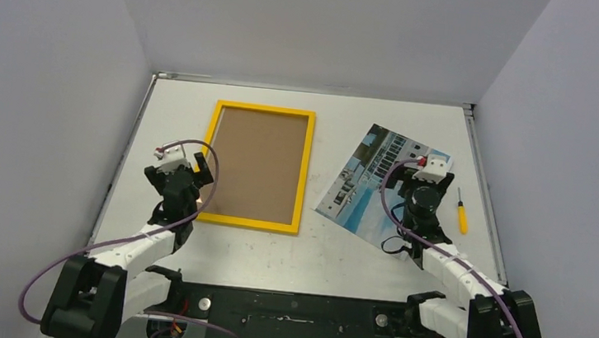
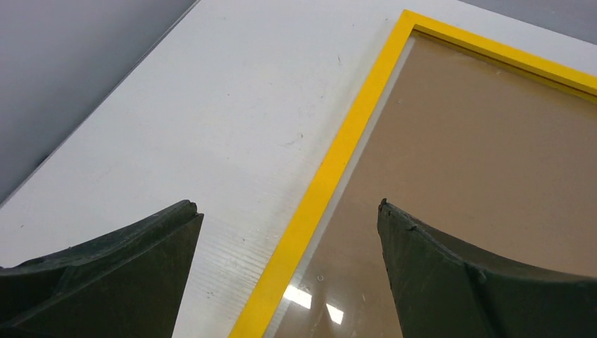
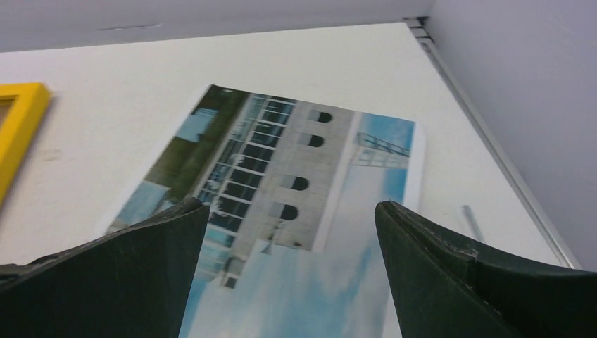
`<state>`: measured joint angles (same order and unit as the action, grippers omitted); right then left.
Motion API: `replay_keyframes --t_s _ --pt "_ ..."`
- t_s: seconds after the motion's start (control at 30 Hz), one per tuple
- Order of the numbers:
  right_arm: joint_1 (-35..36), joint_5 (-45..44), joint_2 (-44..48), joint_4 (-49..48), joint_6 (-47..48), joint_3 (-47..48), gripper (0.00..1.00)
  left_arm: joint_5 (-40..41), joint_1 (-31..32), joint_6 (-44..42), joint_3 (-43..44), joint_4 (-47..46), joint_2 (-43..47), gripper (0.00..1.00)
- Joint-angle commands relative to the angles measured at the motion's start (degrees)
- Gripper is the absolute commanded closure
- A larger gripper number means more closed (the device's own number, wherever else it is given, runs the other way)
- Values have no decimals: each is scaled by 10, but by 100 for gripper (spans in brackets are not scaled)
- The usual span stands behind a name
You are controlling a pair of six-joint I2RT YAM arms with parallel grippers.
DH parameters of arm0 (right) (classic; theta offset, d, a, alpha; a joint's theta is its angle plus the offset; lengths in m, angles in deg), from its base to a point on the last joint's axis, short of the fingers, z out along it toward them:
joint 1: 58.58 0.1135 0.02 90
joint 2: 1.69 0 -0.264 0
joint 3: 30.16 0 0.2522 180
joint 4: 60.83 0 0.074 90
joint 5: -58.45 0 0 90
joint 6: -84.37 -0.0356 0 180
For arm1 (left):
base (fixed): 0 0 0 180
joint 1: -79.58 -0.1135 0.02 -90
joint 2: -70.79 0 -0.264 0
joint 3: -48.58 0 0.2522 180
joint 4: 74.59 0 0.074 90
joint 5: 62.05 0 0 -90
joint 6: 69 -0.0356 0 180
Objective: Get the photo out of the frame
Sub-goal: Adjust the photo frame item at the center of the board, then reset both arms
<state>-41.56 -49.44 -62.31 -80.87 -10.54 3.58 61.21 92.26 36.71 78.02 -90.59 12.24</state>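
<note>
The left jaws stand wide apart and grip nothing. They straddle the left border of the frame (image 2: 338, 155). In the left wrist view, one dark finger (image 2: 105, 274) hangs over the bare white worktop (image 2: 211, 105). The other hangs over the glazed brown panel, where two bright reflections glint. Neither finger touches the surface.

The right jaws are likewise spread and hold nothing, poised above the photo (image 3: 281, 176). The print shows a pale building with rows of windows against blue sky. It lies flat and face up, outside the frame.

From the overhead camera, the left arm (image 1: 149, 237) reaches to the frame's 9 o'clock side. The frame lies flat with its yellow front up and its long sides running 12 to 6, left of the worktop's middle. The photo rests at the frame's 3 o'clock, apart from it with a strip of worktop between them. It is turned so that one corner points to about 5 o'clock. The right arm (image 1: 452, 275) covers the print's 3 o'clock portion.

A small yellow-handled screwdriver (image 1: 462, 214) lies near the photo's 3 o'clock edge, its shaft pointing to 12. Plain grey walls (image 1: 49, 70) close in the worktop at 9, 12 and 3 o'clock.
</note>
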Motion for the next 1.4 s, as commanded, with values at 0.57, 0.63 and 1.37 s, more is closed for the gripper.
replay_keyframes --t_s 0.57,0.63,1.37 --pt "-102 2 -312 -364 20 -62 10 -149 -113 -50 -40 -335 -207 3" --pt "-94 -6 -322 -374 29 -61 10 -174 -113 -55 -53 -379 -236 4" --pt "-102 9 -319 -367 24 -58 10 -265 -103 -110 -6 -326 -257 3"
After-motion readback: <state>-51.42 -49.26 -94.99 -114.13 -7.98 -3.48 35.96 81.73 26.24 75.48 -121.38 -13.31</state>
